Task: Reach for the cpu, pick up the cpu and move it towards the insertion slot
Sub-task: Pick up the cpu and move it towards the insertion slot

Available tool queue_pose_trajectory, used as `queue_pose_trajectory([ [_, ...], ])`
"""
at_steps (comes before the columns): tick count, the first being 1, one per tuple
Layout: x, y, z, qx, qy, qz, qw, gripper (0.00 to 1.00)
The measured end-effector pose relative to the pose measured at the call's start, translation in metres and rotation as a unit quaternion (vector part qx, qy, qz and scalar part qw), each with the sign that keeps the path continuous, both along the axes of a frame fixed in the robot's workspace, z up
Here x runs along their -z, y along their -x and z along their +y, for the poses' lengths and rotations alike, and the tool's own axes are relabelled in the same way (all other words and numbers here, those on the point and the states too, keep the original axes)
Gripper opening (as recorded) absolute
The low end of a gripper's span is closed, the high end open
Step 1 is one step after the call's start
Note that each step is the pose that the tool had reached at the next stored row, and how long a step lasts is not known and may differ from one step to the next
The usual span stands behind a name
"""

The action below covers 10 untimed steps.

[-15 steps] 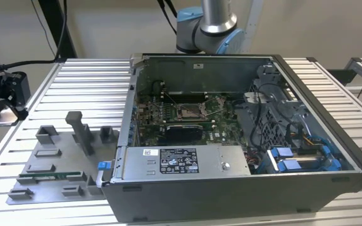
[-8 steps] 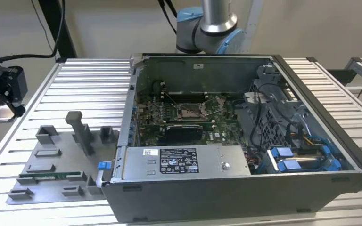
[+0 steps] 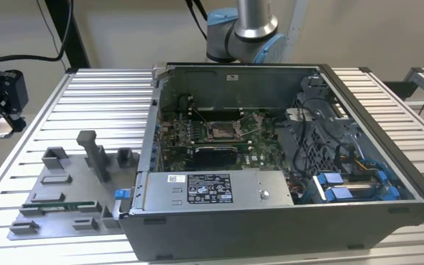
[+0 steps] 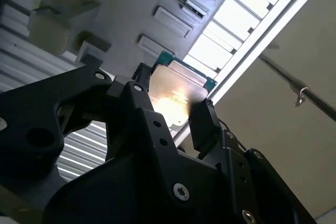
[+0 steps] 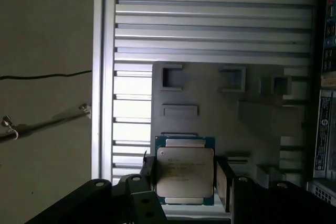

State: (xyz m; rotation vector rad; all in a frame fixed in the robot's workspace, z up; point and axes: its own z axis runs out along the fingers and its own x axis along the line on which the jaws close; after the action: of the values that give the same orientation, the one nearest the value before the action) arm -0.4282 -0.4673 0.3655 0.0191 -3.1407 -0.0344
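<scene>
A: Nearest the lenses, in both wrist views?
B: Black gripper (image 5: 186, 178) (image 4: 172, 107), fingers (image 5: 224, 183) pressed against two opposite edges of the cpu (image 5: 185, 171) (image 4: 177, 94), pinching it. Silvery top turned toward the cameras, thin green rim around.
A: Different between the two?
B: In the first wrist view, cpu square-on, one finger on each side. In the second wrist view, seen from a slant, glare across the metal, much more of the dark gripper body in front.
A: Behind the cpu?
B: Grey fixture tray (image 5: 210, 129) with shallow recesses, lying on the slatted table (image 5: 210, 19), farther off than the cpu. Beyond the tray, a strip of the computer case (image 5: 325, 103).
A: And in the exterior view?
B: Looks down into the open computer case: insertion slot (image 3: 223, 130) on the board (image 3: 260, 146), silver frame, dark centre, well apart from the grey fixture tray. Long green memory stick (image 3: 61, 207) lying in that tray. Farthest back, the arm (image 3: 245, 27) rising behind the case.
</scene>
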Motion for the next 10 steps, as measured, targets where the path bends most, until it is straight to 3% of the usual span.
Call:
queue_pose_trajectory([
  [10, -0.0132, 0.0001, 0.0, 0.0, 0.0011, 0.0, 1.0, 0.0],
])
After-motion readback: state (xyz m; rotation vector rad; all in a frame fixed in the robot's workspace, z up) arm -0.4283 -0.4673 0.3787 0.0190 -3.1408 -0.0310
